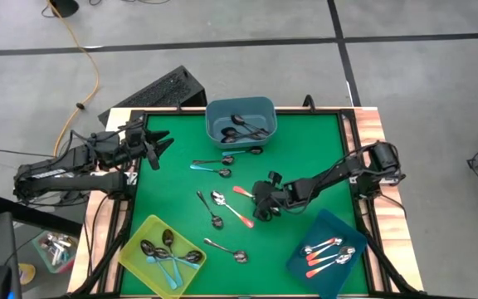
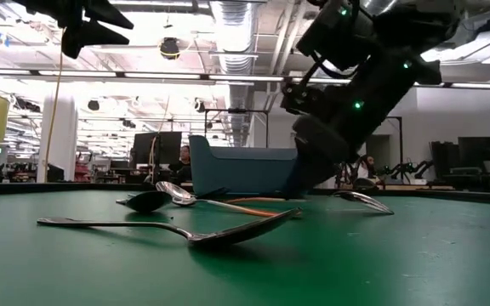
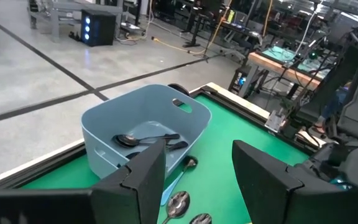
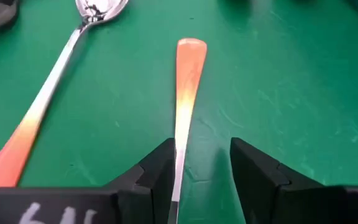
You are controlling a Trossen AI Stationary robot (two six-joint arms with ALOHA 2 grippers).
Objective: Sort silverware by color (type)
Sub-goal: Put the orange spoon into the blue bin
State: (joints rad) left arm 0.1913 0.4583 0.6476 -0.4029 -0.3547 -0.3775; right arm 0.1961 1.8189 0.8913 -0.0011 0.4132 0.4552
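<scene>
- Far left in the overhead frame, my left pincer (image 1: pixel 158 148) hangs with its fingers spread and nothing between them, over the upper left corner of the green surface (image 1: pixel 305 149). It waits there, well apart from the loose spoons.
- Lower left, the yellow bin (image 1: pixel 136 246) holds the blue-handled spoons; upper centre, the grey-blue bin (image 1: pixel 241 110) holds dark ones. A blue-handled spoon (image 1: pixel 210 169) and a dark spoon (image 1: pixel 213 208) lie loose near the middle.
- Centre frame, two orange-handled spoons lie side by side on the green. The longer one (image 1: pixel 231 208) runs from upper left to lower right.
- Right of it lies the one my move turns on, the short orange-handled spoon (image 4: pixel 185 93). In my right wrist view its handle runs straight up the frame from the gap between my fingers, tip pointing away, so its long axis lies along my reach and across my closing direction. It sits nearer one finger than the other.
- Right of centre overhead, my right pincer (image 1: pixel 265 204) is down at the surface, fingers apart and straddling that handle, not yet clenched. I judge a slight centring and a squeeze would take it.
- Lower right, the dark blue bin (image 1: pixel 301 266) with the other orange-handled spoons is close to my right arm, so this arm is the nearer one for the carry.
</scene>
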